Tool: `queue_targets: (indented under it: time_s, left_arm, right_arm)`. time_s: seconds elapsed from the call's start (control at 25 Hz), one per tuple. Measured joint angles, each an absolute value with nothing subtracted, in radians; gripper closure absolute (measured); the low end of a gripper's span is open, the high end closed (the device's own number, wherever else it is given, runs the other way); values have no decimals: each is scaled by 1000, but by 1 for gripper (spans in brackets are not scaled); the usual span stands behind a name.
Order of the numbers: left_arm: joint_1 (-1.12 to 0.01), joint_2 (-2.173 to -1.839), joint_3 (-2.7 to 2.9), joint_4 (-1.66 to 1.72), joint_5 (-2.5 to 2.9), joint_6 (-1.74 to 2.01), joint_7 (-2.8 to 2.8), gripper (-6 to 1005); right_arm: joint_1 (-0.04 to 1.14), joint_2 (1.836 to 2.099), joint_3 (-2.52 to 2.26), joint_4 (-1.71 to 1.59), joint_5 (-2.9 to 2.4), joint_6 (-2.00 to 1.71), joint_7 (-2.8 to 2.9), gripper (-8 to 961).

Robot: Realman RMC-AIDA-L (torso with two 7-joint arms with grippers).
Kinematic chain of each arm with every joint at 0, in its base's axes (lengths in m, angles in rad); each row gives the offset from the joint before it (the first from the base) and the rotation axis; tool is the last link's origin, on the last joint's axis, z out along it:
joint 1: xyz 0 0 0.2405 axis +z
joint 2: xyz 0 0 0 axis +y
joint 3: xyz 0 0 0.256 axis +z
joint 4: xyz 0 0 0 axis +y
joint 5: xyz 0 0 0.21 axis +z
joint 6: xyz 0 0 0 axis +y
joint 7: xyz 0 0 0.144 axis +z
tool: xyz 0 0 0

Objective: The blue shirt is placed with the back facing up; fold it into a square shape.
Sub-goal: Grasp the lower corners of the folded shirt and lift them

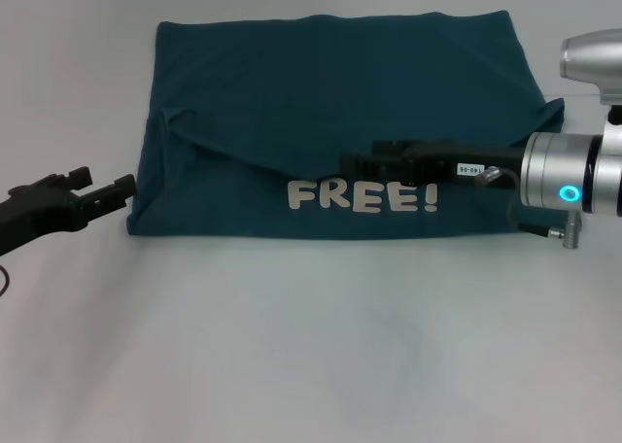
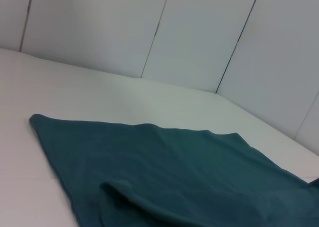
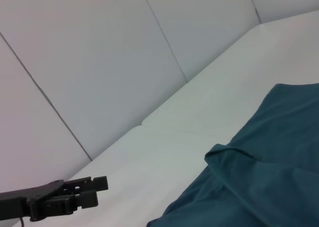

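The blue shirt (image 1: 340, 74) lies flat on the white table, folded into a wide rectangle. A flap is folded up over its near half and shows the cream "FREE!" lettering (image 1: 362, 196). My right gripper (image 1: 345, 161) reaches in from the right, low over the shirt's middle, just above the lettering. Just off the shirt's left edge, near its front corner, my left gripper (image 1: 102, 183) stands open and holds nothing. The shirt (image 2: 174, 167) fills the lower part of the left wrist view. The right wrist view shows the shirt (image 3: 279, 162) and the left gripper (image 3: 97, 189) beyond it.
The white table (image 1: 311, 346) stretches wide in front of the shirt. Pale panel walls (image 2: 199, 33) stand behind the table.
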State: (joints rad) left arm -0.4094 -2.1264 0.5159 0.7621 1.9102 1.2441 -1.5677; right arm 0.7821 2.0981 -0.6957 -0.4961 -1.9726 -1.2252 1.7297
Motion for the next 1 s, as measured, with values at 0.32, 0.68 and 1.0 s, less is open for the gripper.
queue_targets:
  time_s: [0.32,0.68,1.0]
  left_arm:
    - [-408,-2126,510,762,1913,1246,-1568,172]
    - [-412,-2126,512,756,1914,1254,-1568,171]
    - [-431,-2133,551,746,1916,1236,-1569,171]
  right_arm:
    - [781,2092,-698,-499,-1973,-1222,1750,122]
    - [761,2091,-701,-505,-1975,-1220,1753,122]
    - [678,2085,-685,-543,-1955,-1234,1755,123]
